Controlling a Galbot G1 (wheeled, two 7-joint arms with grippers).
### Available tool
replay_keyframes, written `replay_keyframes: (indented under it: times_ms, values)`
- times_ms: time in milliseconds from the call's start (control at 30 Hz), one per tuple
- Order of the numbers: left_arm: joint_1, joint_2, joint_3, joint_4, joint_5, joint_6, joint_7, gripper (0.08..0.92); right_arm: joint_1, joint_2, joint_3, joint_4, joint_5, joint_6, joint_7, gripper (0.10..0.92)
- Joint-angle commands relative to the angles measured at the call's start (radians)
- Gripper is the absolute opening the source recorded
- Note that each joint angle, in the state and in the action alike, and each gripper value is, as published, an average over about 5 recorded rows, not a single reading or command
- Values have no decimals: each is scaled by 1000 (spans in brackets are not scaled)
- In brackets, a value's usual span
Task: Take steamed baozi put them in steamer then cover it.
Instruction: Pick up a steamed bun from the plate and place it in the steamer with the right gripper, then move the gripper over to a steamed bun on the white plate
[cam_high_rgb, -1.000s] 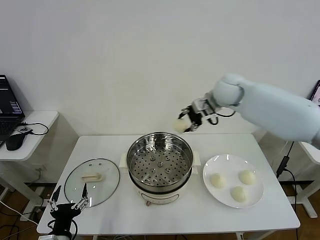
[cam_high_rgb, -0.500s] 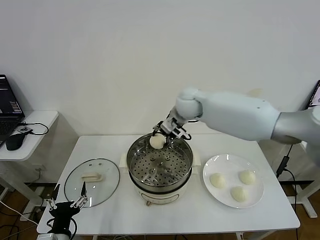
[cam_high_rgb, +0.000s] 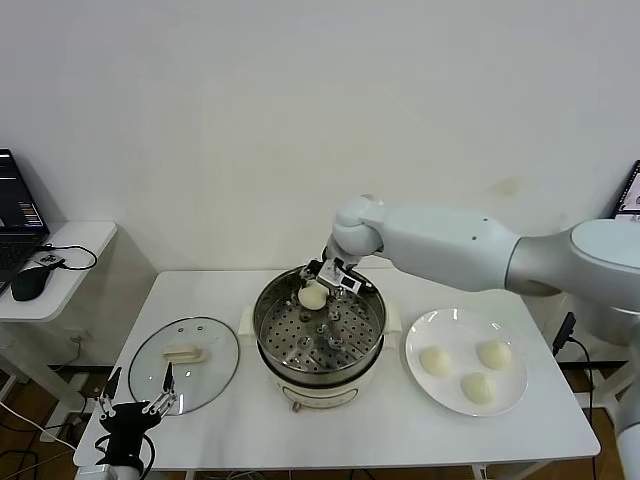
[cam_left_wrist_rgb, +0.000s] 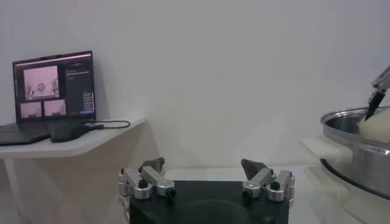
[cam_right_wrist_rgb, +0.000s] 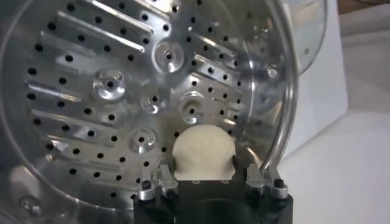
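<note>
— Right gripper (cam_high_rgb: 318, 289): what do you see at its tips?

— Your right gripper sits just inside the far rim of the steamer (cam_high_rgb: 320, 385), and a baozi (cam_high_rgb: 312, 295) is between its fingers. In the right wrist view the bun (cam_right_wrist_rgb: 203, 152) fills the gap between the two finger bases, with the fingers narrowly parted at its sides. You can see the dough pressed close on both sides, but whether the pads are pinching it or have just let go, I cannot tell from these views.

— And where is that bun relative to the tray?

— It hangs low over the perforated tray (cam_right_wrist_rgb: 122, 91), near the steel wall on the far side of the pot. I cannot tell whether its underside touches the tray.

— What about the others?

— Three more buns (cam_high_rgb: 463, 370) lie on the white plate (cam_high_rgb: 430, 330), which stands on the table (cam_high_rgb: 400, 430) just beside the steamer on your right. They sit apart from one another.

— The lid?

— The glass lid (cam_high_rgb: 185, 362) lies flat on the table on the steamer's left, cream handle up.

— Left arm?

— Your left gripper (cam_high_rgb: 135, 405) is parked well above the near left corner of the table, fingers spread wide, holding nothing. Beyond it, a laptop (cam_left_wrist_rgb: 53, 91) rests on a side desk.
</note>
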Motion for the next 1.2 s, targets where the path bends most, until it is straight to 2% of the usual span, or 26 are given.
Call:
replay_keyframes:
  times_ms: [33,167,267,367,533,667,767,900,1200]
  values:
    - [-1,-2,1,2,2,1,0,823,-26,15,4,-38,-60,49,17,643]
    - [0,-1,-3,-4,2,2,1,823,9,0,14,-15,-18,35,14,752]
    - [3,0,-8,-11,1,4,1,823,82,-51,1,68,147,-96,-28,807]
    - [7,5,-14,-19,1,11,1,823,165,-137,-25,195,313,-284,-80,820]
    - [10,16,-20,-35,-2,28,3,823,271,-303,-47,352,377,-507,-107,823]
    - [8,19,-19,-45,-1,35,4,823,307,-446,-46,453,417,-614,-103,823]
    - [8,24,-18,-50,-1,38,4,823,300,-571,-47,512,427,-661,-97,823]
    - [8,34,-19,-53,-2,43,4,823,243,-719,-41,536,369,-670,-94,823]
    - [12,34,-17,-50,1,49,4,823,-49,-837,102,528,222,-640,-98,823]
